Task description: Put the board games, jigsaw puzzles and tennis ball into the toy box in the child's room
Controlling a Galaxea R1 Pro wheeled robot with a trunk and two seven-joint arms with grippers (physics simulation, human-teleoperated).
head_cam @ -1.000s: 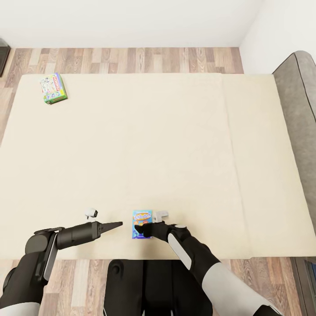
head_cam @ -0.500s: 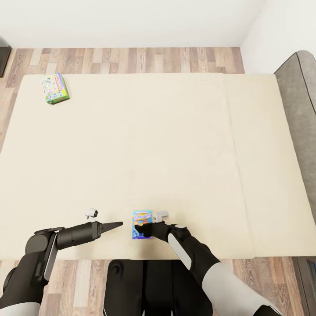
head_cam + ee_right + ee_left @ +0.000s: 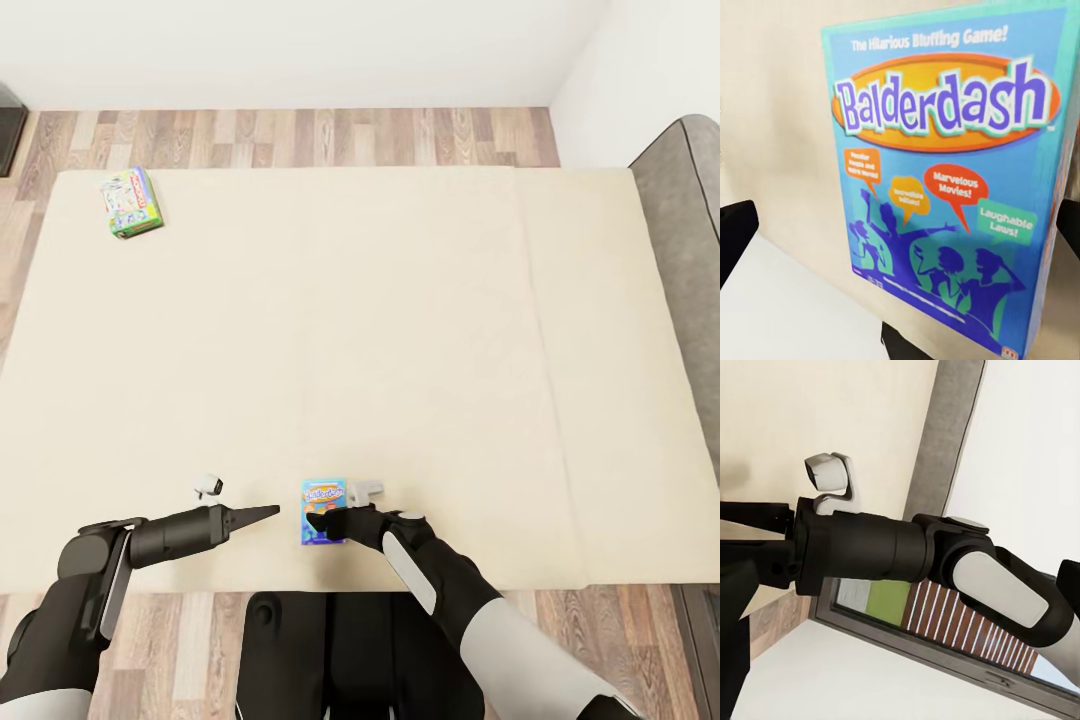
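Blue game box: small flat blue "Balderdash" box [image 3: 324, 510] at bed's [image 3: 400, 330] near edge.
R gripper [image 3: 318, 522]: at box; jaws' state unclear.
L gripper [image 3: 268, 512]: beside box, jaws together.
Change: none; camera shifted only.

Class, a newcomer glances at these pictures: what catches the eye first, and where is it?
The bright blue Balderdash box is at the bed's front edge, at the right gripper; its lettering shows large in the right wrist view. Next is the green-edged Monopoly box, alone at the far left corner of the mattress.
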